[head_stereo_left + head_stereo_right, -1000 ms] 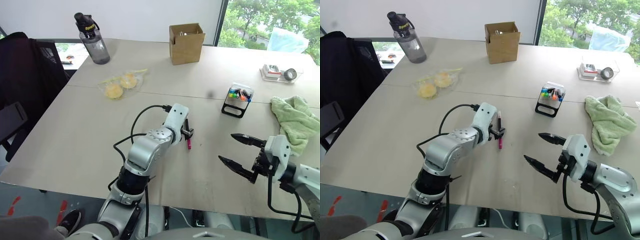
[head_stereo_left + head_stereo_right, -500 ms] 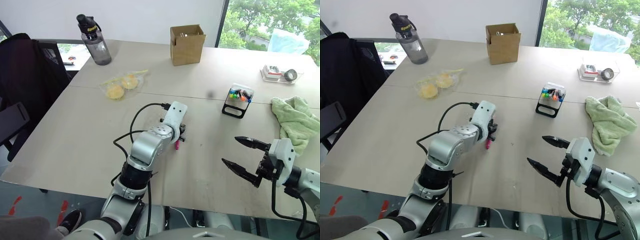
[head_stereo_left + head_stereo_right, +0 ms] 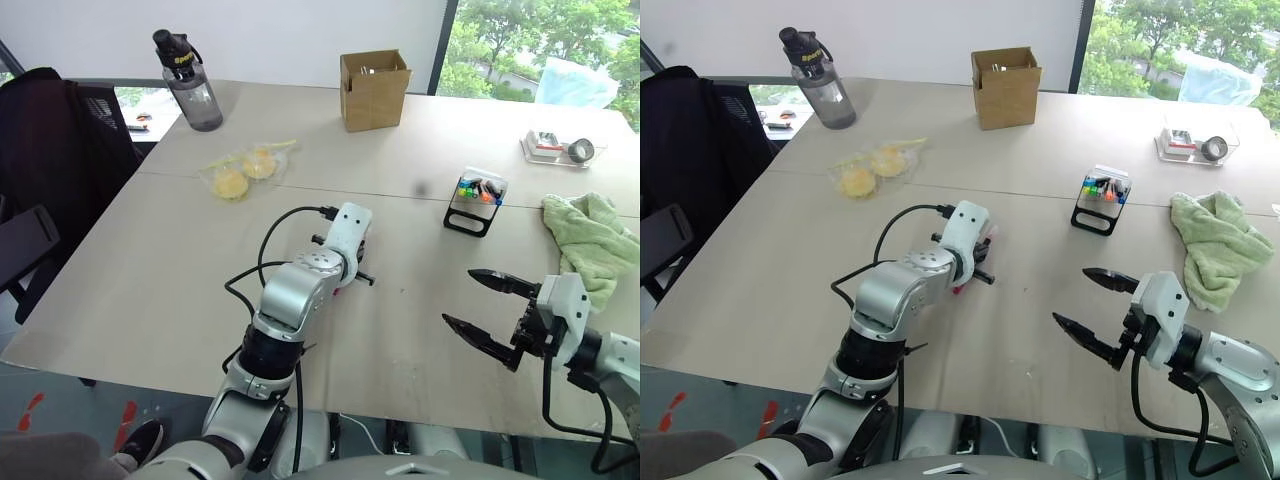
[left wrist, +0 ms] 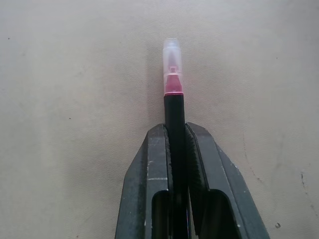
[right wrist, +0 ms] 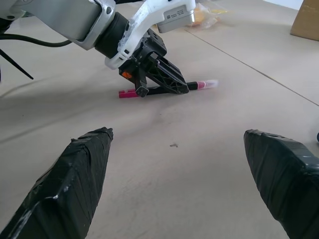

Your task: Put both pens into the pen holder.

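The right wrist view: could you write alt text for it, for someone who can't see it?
The robot's left gripper is shut on a black pen with magenta and white ends, which lies on the beige table. In the foreground, the right gripper's two black fingers stand wide apart, holding nothing.

No legible text, label or number anywhere

Silver-grey rounded shell on the left arm (image 3: pixel 295 295), white boxy wrist housing, black joint rings, loose black cables looping alongside. Black ribbed fingers (image 4: pixel 149 172) on the left gripper (image 4: pixel 175 130). White wrist block, black tape-wrapped fingers (image 5: pixel 79 174) on the right gripper (image 3: pixel 478 312).
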{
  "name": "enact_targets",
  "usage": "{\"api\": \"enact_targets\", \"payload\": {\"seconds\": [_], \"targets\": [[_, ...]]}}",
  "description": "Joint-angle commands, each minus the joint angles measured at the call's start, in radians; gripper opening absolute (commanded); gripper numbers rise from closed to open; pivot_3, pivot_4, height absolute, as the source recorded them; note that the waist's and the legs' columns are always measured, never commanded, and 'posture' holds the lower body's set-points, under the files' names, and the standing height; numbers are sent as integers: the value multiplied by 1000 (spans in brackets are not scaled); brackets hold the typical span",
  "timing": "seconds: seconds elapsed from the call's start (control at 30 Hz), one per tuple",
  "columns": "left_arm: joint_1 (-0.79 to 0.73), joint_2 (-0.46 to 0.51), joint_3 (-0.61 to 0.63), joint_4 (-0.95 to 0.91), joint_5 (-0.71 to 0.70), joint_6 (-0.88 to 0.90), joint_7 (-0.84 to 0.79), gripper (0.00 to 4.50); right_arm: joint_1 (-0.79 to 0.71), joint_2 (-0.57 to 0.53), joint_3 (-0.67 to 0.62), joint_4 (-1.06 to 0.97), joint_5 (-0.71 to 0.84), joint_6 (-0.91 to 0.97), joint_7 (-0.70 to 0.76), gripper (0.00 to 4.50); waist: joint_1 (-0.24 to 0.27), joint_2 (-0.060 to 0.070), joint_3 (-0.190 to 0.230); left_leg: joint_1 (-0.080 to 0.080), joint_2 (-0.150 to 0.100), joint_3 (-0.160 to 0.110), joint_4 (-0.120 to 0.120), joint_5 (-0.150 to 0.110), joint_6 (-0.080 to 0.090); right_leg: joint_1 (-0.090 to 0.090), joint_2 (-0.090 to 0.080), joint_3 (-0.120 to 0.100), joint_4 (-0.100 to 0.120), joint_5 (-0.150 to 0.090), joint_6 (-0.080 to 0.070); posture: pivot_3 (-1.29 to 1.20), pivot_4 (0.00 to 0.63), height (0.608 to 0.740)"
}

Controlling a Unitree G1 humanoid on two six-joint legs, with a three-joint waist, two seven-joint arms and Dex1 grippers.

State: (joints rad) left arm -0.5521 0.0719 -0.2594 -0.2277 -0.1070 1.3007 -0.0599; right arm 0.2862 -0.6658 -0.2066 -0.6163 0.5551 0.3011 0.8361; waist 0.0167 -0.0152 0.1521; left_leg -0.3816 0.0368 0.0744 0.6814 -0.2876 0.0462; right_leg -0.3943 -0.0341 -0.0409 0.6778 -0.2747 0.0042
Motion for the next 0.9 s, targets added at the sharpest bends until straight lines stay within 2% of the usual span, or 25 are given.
{"api": "enact_targets", "payload": {"seconds": [0.03,0.17,0.3,0.37,0.5,0.63,0.77,0.9], "targets": [[49,1,-7,48,4,58,-2,23,-12,-6,-1,-12,6,-8,8,4500,0,0,0,0,0,0,0,0,0,0,0,0,0,0,0,0,150,739],[70,-11,39,6,-36,-40,-53,23,-18,-5,-1,-4,4,-7,9,4500,-2,0,0,0,0,0,0,0,0,0,0,0,0,0,0,0,150,739],[94,-25,137,-31,-173,-125,-214,23,-42,-3,-11,11,24,101,-69,4500,-1,0,0,-1,0,0,-1,0,0,-1,0,0,0,0,0,0,150,739],[110,0,141,-34,-201,-212,-289,23,-79,32,-21,24,54,152,-132,4500,2,-1,1,-2,0,0,-1,1,-2,-2,-1,0,-1,0,0,0,150,739],[173,8,177,-98,-336,-390,-498,23,-171,129,-31,-16,240,306,-303,4500,-3,-3,3,-3,0,0,-1,2,-3,-2,-1,-1,-2,0,-1,0,150,739],[226,52,152,-146,-418,-502,-658,23,-250,178,-57,-25,467,430,-437,4500,-3,-2,4,-7,0,0,-3,2,-4,-8,-1,-1,-2,0,-1,0,150,739],[237,55,150,-171,-494,-520,-702,23,-274,189,-68,-20,696,496,-539,4500,0,-2,4,-14,0,0,-2,2,-3,-13,-1,-1,-2,0,-1,0,150,739],[233,70,131,-168,-518,-531,-717,23,-275,181,-58,-21,814,511,-610,4500,-3,-2,4,-17,-1,0,-1,0,0,-14,-1,-1,-2,1,0,0,150,739]]}}
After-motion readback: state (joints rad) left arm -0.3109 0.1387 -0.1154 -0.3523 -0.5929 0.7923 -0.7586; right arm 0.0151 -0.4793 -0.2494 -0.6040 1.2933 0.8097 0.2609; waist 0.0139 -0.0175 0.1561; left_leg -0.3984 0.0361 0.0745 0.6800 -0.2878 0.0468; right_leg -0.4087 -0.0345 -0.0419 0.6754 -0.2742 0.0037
